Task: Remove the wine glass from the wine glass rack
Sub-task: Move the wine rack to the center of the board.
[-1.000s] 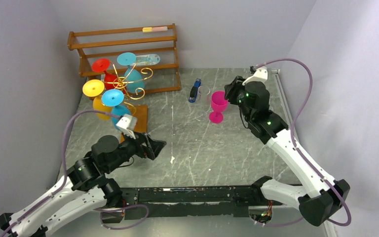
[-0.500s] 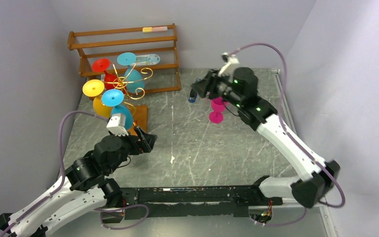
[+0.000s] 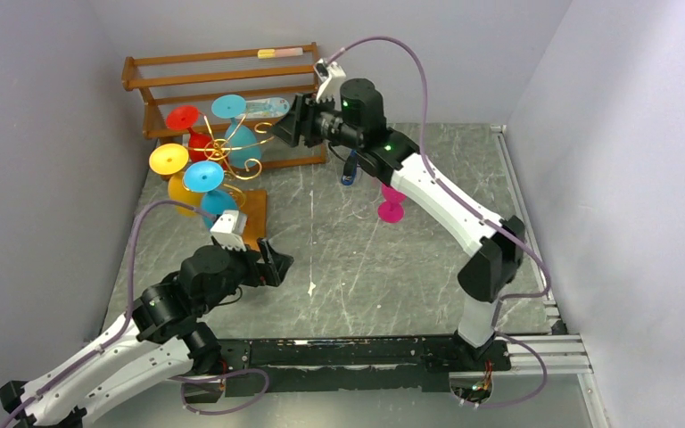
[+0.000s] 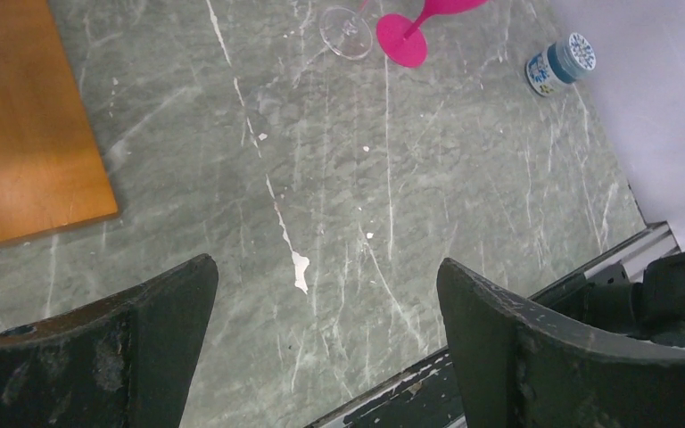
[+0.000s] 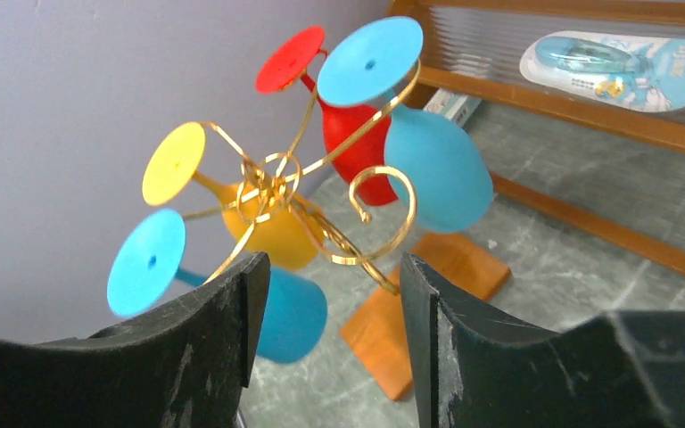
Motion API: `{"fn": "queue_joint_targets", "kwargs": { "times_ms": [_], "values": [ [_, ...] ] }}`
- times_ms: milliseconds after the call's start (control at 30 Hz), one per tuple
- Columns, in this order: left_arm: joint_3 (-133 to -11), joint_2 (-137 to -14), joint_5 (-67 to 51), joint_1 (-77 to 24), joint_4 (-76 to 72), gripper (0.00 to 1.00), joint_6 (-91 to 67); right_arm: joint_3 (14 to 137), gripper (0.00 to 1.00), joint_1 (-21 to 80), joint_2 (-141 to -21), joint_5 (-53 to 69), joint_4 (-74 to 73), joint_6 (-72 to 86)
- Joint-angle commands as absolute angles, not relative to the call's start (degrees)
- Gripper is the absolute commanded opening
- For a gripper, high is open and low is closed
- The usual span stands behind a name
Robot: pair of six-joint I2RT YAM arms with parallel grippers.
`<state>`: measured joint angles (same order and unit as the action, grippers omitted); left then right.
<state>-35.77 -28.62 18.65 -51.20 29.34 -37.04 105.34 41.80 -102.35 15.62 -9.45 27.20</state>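
1. Jaws of the right gripper (image 5: 330, 267) stand apart and empty, aimed at the wine glass rack (image 5: 272, 178) just ahead of them. The left gripper (image 4: 325, 276) hangs wide open over the bare table (image 4: 464, 178), holding nothing.
2. Four glasses hang upside down from the gold scrolls. The light-blue glass (image 5: 433, 165) is nearest, ahead and right of the jaws, with the red glass (image 5: 352, 134) behind it. The yellow glass (image 5: 263, 234) and blue glass (image 5: 294, 316) sit ahead to the left.
3. It looks like light, stiff, smooth plastic. The best hold is probably across the bowl, or the stem under the foot, sliding it out along its scroll, since the wire stand may tip.
4. A second earlier the right arm stood by the pink glass (image 3: 392, 211). It has since swung across to the rack with its jaws widening, leaving that glass upright on the table.
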Motion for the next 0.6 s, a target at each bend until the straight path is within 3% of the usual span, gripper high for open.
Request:
{"fn": "queue_joint_targets", "kwargs": {
  "times_ms": [0, 567],
  "values": [
    [-35.64, -30.43, 14.62, -51.01, 26.52, 0.97, -32.97, 114.11, 0.60, 42.15, -108.70, 17.18, -11.45, 30.48],
    [-36.62, -33.37, 11.81, -50.99, 24.78, 0.97, -30.54, 128.19, 0.64, 42.27, -121.44, 19.06, -17.19, 31.49]
  ]
}}
